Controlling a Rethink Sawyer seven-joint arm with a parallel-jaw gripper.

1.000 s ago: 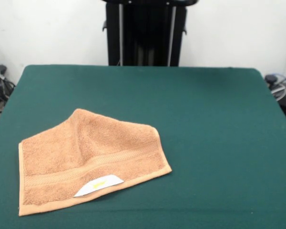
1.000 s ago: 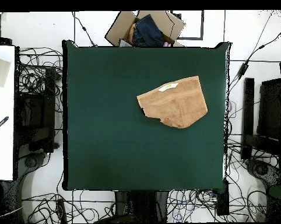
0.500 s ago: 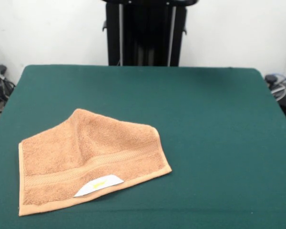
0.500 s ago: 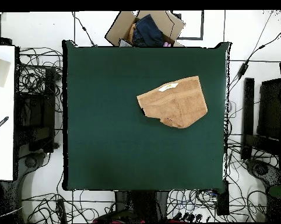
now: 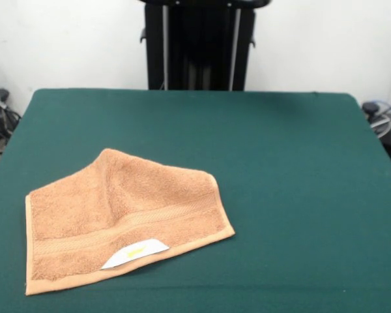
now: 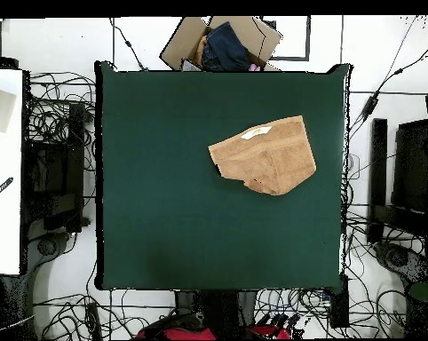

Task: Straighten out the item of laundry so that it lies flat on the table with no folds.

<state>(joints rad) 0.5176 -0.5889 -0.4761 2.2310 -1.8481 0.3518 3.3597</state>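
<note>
You've got the hand towel [image 5: 124, 218] lying folded over itself on the desk [image 5: 287, 169], hand visible past the desk's edge, so a grab through both layers could drag the fold along.

The pedestal [image 5: 199, 44] is a black upright column with two pale grey vertical strips down its front and small black brackets on both sides. Seen from overhead, the base [image 6: 219, 313] is a dark block, and a red curved part of the arm [image 6: 204, 333] shows at its foot.
</note>
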